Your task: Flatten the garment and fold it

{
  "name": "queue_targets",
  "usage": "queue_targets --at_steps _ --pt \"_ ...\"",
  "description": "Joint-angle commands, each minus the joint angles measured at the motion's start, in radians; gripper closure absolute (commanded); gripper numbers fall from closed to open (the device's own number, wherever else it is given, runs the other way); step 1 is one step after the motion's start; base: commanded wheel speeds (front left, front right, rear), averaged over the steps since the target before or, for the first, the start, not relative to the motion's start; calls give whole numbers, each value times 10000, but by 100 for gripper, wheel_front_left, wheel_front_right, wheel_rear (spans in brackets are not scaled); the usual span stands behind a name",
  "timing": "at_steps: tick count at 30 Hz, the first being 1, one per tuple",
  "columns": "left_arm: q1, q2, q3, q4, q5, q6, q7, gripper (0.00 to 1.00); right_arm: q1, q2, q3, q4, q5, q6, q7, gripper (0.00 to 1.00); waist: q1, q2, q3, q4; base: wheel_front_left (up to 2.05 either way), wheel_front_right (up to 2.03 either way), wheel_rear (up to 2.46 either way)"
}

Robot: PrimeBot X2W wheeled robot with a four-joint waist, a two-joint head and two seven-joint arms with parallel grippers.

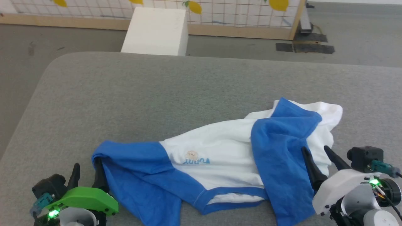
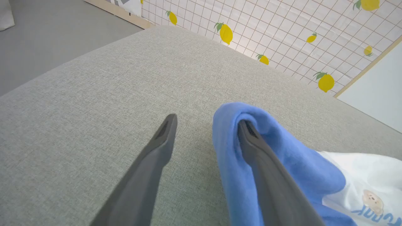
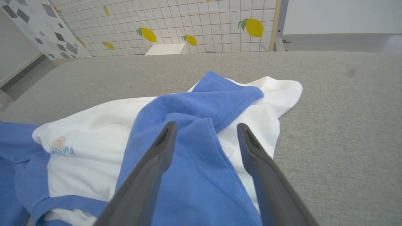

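Green plastic is seen on the left gripper [image 1: 87, 163], nearest at the lower left. Its jaws are spread wide, and nothing is pinched between them. A blue fold [image 2: 226, 125] of the garment [image 1: 220, 141] is draped over one finger [image 2: 267, 175], so the cloth is touched there but not held. At the lower right the right gripper [image 1: 314, 148] is found. Its jaws are spread wide too, and they are set over a blue panel [image 1: 279, 150] with nothing gripped.

The garment is laid across the near half of the grey pad [image 1: 157, 88], from the left gripper over to the right gripper. It is bunched and twisted, not flat. Blue is seen at the left end, white in the middle with a small bear mark [image 1: 192, 155], and the blue panel is thrown over the white at the right.

The garment is judged to be soft, light and floppy. It can be expected to sag and fold when lifted. A hold is best taken at the edges: the blue fold by the left gripper, and the blue panel's edge near the right gripper, so that it can be pulled out flat.

Farther back a white block [image 1: 155, 29] is seen on the floor [image 1: 47, 40], and last a wall with yellow lemons [image 1: 238, 12]
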Motion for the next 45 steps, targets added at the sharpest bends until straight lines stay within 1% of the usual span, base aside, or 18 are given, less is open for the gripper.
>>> queue_targets --at_steps 1,4,6,8,11,12,13,14,17,21,26,29,34,36,40,43,44,45 --pt "15 -55 39 -19 216 -91 -190 0 -228 -13 -13 73 68 -13 329 0 0 0 120 335 0 0 0" --pt "-138 -216 127 -115 743 -278 -397 0 -601 -13 -206 354 87 -13 1079 0 0 0 249 578 0 0 0" --pt "-183 -389 287 -383 1286 -458 -438 0 -910 -13 -304 607 -168 -13 1619 0 0 0 319 757 0 0 0" --pt "-183 -661 541 -771 2044 -713 -445 0 -1251 -13 -326 921 -260 -13 2242 0 0 0 412 951 0 0 0" --pt "-1 -989 563 -735 2662 -1123 -448 0 -1606 -12 -450 1383 -584 -13 3132 0 0 0 497 1132 0 0 0" --pt "37 -1097 599 -681 2834 -1240 -448 0 -1707 -12 -482 1507 -652 -13 3444 7 0 0 517 1198 0 0 0" --pt "72 -1190 632 -628 2923 -1340 -449 0 -1777 -12 -477 1562 -679 -13 3629 58 0 0 527 1246 0 0 0" --pt "119 -1252 640 -528 3070 -1454 -449 0 -1841 -12 -489 1580 -722 -13 3772 100 0 0 533 1303 0 0 0" --pt "235 -1428 758 -301 3281 -1674 -450 0 -1950 -12 -549 1408 -642 -13 3781 100 0 0 513 1376 0 0 0" --pt "389 -1486 872 -53 3516 -1995 -450 0 -2355 -12 -1289 907 -518 -13 2782 100 0 0 442 1298 0 0 0" --pt "433 -1527 1054 -3 3752 -2270 -451 0 -3063 -12 -3190 556 -1182 -13 1526 100 0 0 296 1083 0 0 0" --pt "368 -1597 1099 -43 3890 -2375 -451 0 -3176 -12 -4386 514 -1583 -13 1166 100 0 0 234 956 0 0 0" --pt "278 -1761 1039 -41 4098 -2535 -451 0 -2459 -12 -6642 734 -1695 -13 887 100 0 0 92 713 0 0 0" --pt "286 -1793 1040 -13 4128 -2586 -451 0 -1955 -12 -7236 1031 -1544 -13 867 100 0 0 35 556 0 0 0" --pt "330 -1767 1067 39 4176 -2677 -451 0 -802 -12 -7692 1939 -1098 -13 1038 100 0 0 -40 158 0 0 0" --pt "369 -1710 1093 26 4202 -2730 -451 0 -259 -12 -7524 2389 -819 -13 1263 99 0 0 -111 -169 0 0 0" --pt "376 -1683 1071 43 4208 -2767 -451 0 -67 -12 -7380 2409 -732 -13 1345 52 0 0 -139 -263 0 0 0" --pt "374 -1659 1057 49 4220 -2781 -451 0 44 -12 -7308 2339 -670 -13 1339 0 0 0 -157 -344 0 0 0"
